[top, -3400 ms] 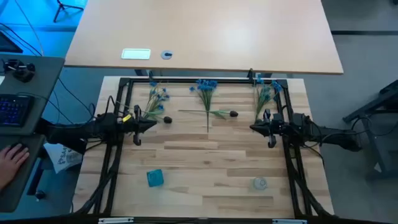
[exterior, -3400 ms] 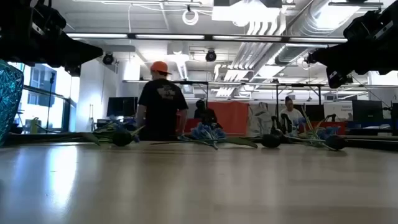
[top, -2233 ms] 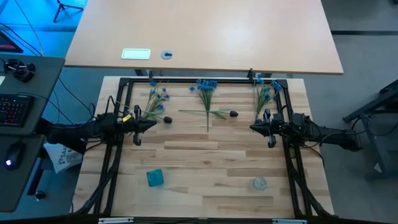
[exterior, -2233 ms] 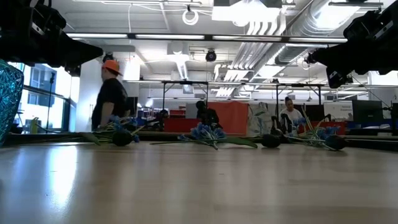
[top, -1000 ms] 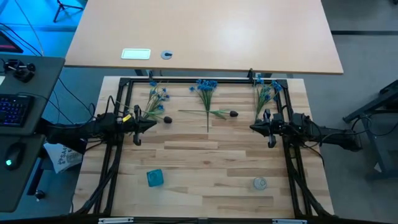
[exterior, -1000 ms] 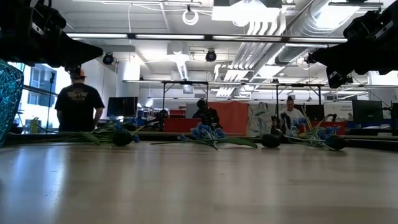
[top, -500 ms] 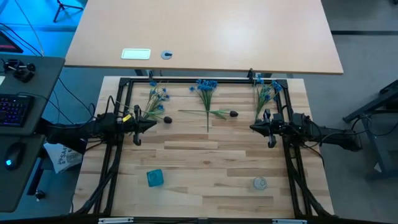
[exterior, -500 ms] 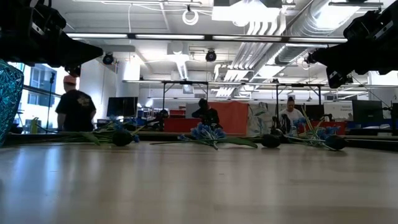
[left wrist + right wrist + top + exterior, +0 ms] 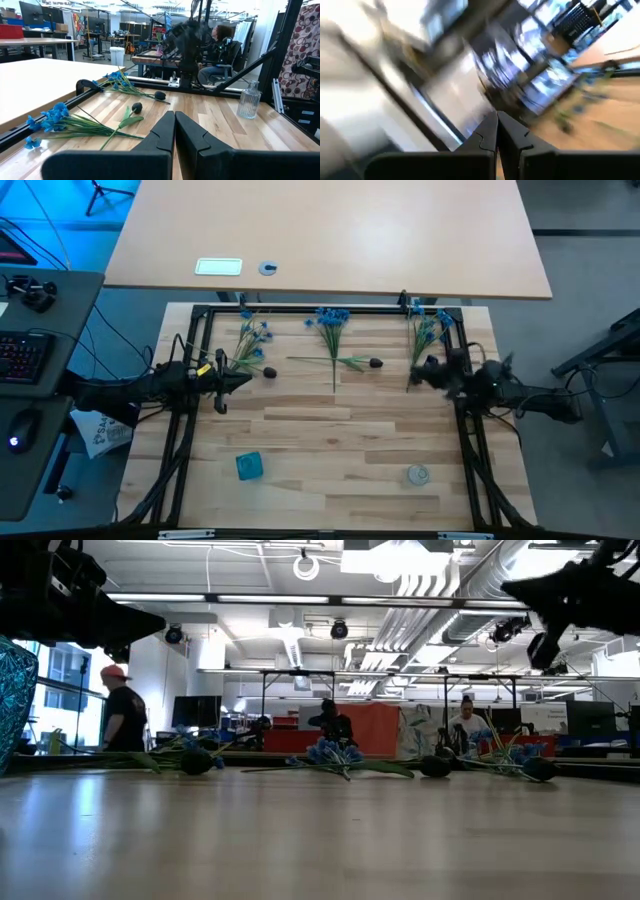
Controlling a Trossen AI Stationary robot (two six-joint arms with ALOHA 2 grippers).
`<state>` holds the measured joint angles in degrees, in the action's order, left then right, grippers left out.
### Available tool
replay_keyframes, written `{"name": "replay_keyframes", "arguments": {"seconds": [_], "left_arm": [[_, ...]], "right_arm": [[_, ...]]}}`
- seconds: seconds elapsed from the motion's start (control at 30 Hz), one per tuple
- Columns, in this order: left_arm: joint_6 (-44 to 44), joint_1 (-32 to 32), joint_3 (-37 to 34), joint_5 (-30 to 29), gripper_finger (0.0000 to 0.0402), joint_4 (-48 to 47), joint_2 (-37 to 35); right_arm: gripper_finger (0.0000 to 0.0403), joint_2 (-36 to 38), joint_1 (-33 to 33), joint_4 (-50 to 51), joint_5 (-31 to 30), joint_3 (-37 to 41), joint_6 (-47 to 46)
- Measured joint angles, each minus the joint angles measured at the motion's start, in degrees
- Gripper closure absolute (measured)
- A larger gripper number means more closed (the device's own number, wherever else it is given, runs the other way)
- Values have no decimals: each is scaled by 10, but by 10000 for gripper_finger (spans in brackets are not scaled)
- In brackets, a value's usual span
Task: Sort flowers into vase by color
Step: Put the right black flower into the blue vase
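Bright overhead lighting; right wrist view heavily motion-blurred.

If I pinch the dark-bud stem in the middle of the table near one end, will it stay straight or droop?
The dark-bud stem looks thin and long, so it would probably sag. The bud end may dip first. Its leaves could snag the blue sprig it crosses.

I see three blue sprigs lying flat along the far edge of the desk: a left sprig, a middle sprig and a right sprig, blossoms toward the far rail. A dark-bud stem lies crosswise over the middle sprig's stalk. Another dark bud sits just beside the left sprig. A blue vase and a clear vase stand near the front edge, well apart.
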<state>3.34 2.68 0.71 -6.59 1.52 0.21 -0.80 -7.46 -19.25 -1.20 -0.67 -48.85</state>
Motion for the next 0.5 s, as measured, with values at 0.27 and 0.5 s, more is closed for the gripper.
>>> {"name": "replay_keyframes", "arguments": {"seconds": [0.27,0.5], "left_arm": [[0,0,0,0,401,0,0],[0,0,0,0,401,0,0]], "right_arm": [[402,-13,0,-128,-104,0,-66],[402,-144,0,-233,-200,-8,-66]]}}
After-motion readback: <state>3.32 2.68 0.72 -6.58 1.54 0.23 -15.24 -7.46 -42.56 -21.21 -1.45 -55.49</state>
